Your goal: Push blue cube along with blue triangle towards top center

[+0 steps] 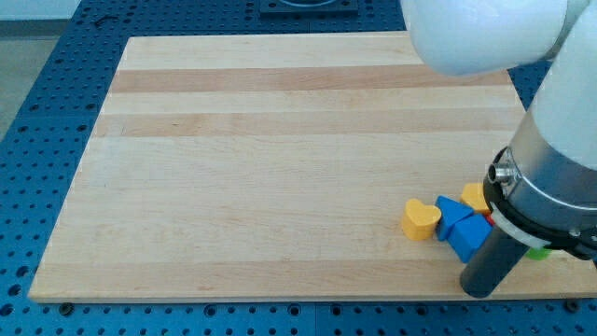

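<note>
Blue cube (pixel 469 237) and blue triangle (pixel 451 211) lie touching near the tabletop's (pixel 280 168) lower right corner; a yellow heart (pixel 421 219) abuts them at 9 o'clock, a yellow block (pixel 476 195) at 1 o'clock, with red and green blocks mostly hidden. The end effector is a bare rod with nothing to grasp; my tip (pixel 478 291) sits at the cube's 6 o'clock. Best practice: push toward 11 o'clock through both blues, shedding the heart.
</note>
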Available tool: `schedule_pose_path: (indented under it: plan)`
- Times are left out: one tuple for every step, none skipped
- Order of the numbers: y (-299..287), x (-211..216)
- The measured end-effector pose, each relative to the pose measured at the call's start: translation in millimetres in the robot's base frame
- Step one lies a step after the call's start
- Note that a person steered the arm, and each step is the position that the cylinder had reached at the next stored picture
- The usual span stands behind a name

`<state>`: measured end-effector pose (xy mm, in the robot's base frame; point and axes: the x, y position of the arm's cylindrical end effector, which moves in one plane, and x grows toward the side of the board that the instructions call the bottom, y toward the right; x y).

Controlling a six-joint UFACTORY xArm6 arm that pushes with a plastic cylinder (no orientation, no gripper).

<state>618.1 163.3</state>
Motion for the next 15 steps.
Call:
schedule_pose_path:
  plan:
    - [-33.6,-28.7]
    - [-37.5,-29.6]
    - [-37.5,-29.6]
    - [-29.2,-2.5]
    - [-12.3,0.7]
    - [-9.2,0.7]
    - [31.7,-12.5]
    - [30.9,-18.3]
    - [18.7,-41.8]
    - [9.7,-50.3]
    - [2.2,-54.1]
    - [-11.5,-75.7]
    - [-22.5,-98.1]
    - [-26.4,-119.8]
    - [-30.4,-129.6]
